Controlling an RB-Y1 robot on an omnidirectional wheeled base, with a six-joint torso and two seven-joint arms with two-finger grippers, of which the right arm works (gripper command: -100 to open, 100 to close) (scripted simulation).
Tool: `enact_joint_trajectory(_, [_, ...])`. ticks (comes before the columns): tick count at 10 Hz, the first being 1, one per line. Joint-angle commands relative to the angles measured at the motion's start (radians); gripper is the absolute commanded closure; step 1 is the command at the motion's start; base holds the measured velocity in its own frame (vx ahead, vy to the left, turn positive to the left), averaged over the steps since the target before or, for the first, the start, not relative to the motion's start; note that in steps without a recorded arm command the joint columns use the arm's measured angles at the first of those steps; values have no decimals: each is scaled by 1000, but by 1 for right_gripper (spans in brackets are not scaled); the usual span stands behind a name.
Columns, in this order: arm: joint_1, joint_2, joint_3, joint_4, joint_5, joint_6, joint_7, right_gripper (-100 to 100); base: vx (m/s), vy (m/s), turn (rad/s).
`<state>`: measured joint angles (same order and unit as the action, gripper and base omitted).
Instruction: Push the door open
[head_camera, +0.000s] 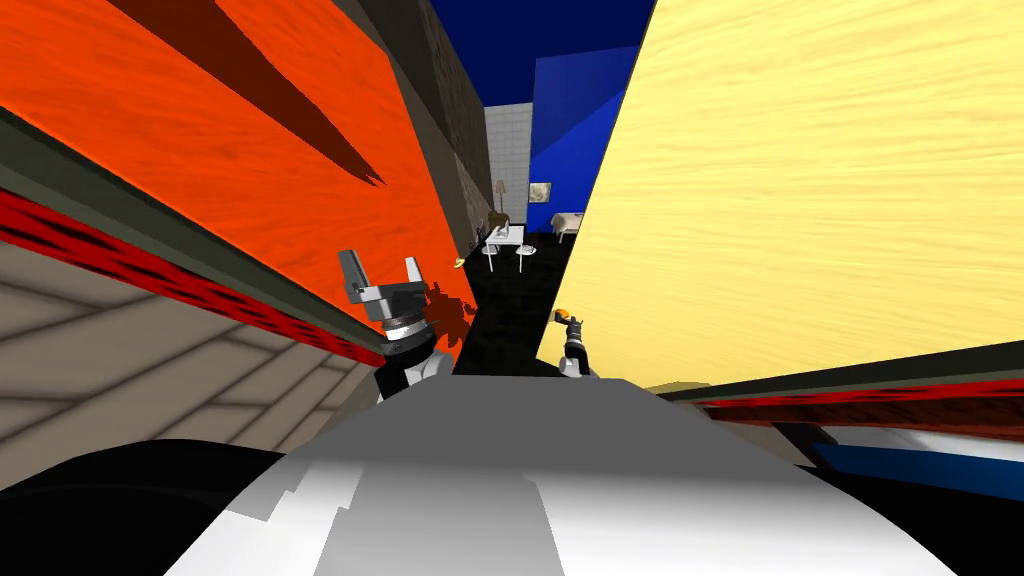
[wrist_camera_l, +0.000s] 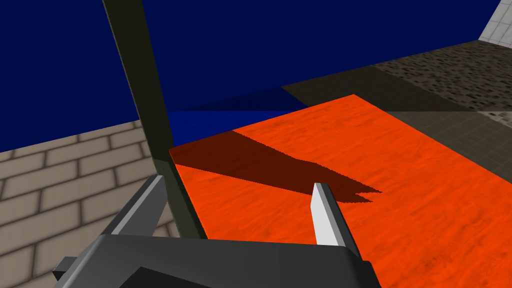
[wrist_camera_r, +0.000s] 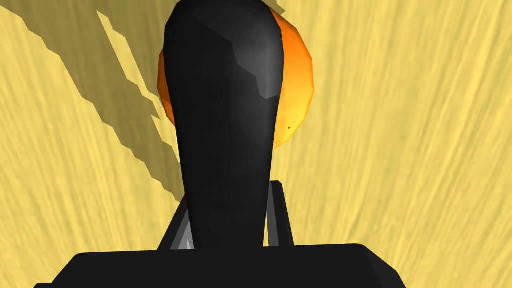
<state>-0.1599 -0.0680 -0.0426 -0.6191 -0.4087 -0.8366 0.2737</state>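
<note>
The door (head_camera: 800, 180) is a tall yellow wood-grain panel on my right, standing ajar beside a gap. In the right wrist view its black lever handle (wrist_camera_r: 225, 110) rises over an orange round plate (wrist_camera_r: 297, 90) on the yellow door face (wrist_camera_r: 400, 150). My right gripper (wrist_camera_r: 227, 210) is shut on the base of this handle, one thin finger on each side. The head view shows the same gripper (head_camera: 572, 330) at the door's near edge. My left gripper (head_camera: 380, 262) is open and hangs close to an orange surface (head_camera: 250, 160), holding nothing (wrist_camera_l: 239, 184).
A dark frame post (wrist_camera_l: 145, 110) borders the orange surface (wrist_camera_l: 375, 210), with a tan brick wall (head_camera: 120, 340) beside it. Through the gap lie a black floor area, white small tables (head_camera: 505, 240) and a blue wall (head_camera: 570, 130). A dark and red strip (head_camera: 850, 395) runs low at right.
</note>
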Motion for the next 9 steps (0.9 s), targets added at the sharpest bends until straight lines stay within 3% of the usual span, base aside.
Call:
enact_joint_trajectory(1, [-4,-16,-29,8,-17,-12,8,100,203,29,-75])
enact_joint_trajectory(9, [-7,-5,-104,10,-70,-15,35,100,175,54,-69])
